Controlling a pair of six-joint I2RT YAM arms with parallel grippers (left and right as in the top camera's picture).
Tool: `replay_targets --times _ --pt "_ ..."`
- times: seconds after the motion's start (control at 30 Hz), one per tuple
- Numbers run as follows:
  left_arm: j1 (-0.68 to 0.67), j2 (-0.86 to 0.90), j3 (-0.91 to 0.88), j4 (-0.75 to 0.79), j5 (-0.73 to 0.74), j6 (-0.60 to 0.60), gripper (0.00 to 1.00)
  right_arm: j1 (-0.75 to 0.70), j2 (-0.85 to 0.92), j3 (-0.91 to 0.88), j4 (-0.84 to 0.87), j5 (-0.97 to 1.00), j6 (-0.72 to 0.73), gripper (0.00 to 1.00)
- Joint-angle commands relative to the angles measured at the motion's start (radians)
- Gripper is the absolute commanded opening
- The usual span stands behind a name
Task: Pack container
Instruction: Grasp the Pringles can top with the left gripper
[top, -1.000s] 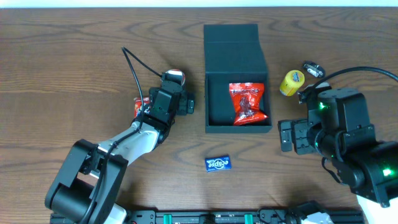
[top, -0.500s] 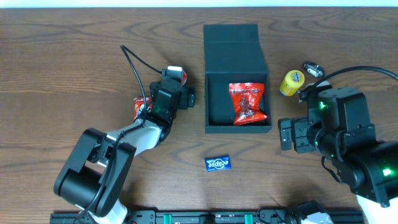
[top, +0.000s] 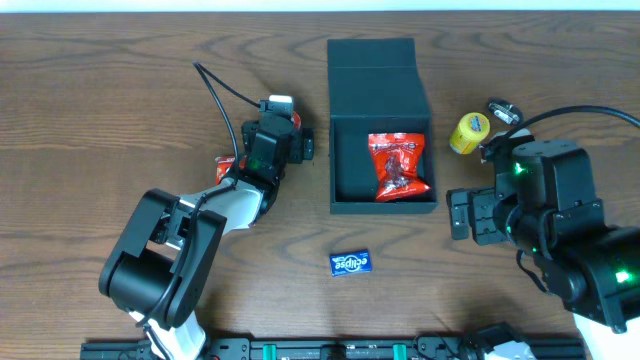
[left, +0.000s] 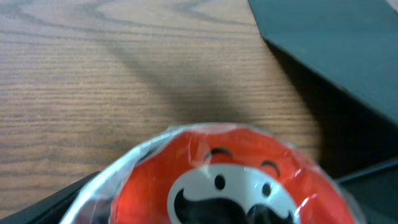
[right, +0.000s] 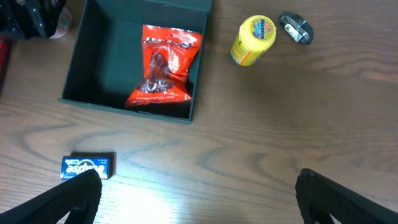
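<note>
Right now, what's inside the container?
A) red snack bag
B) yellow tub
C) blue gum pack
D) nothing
A: the red snack bag lies in the open container; the blue gum pack and yellow tub lie outside it.

A dark brown wood-grain table (top: 90, 80) spreads beneath the right gripper (right: 199, 202). Soft glare whitens the wood just ahead of it. A pale strip (top: 150, 4) borders the far edge.

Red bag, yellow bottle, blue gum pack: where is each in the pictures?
Red bag (top: 398, 165), overhead view, middle of its crinkled front.
Yellow bottle (top: 468, 132), overhead view, on its body.
Blue gum pack (top: 350, 263), overhead view, centre of its printed face.
</note>
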Motion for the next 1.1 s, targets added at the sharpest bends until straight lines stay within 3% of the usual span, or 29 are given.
replay_targets --times 0.0,0.47,0.57,0.9,1.07 --pt "0.004 0.018 0.022 0.009 -0.007 0.022 0.95 0.004 -0.003 0.001 0.003 0.010 -0.014 0.99" --pt "0.003 0.018 0.022 -0.016 0.027 0.021 1.00 0.004 -0.003 0.001 0.003 0.010 -0.013 0.99" --pt "0.003 0.018 0.022 -0.016 0.031 0.022 0.85 0.004 -0.003 0.001 0.003 0.010 -0.014 0.99" --pt "0.002 0.018 0.022 -0.026 0.047 0.021 0.82 0.004 -0.003 0.001 0.003 0.010 -0.014 0.99" --pt "0.002 0.018 0.022 -0.038 0.046 0.021 0.74 0.004 -0.003 0.001 0.003 0.010 -0.014 0.99"
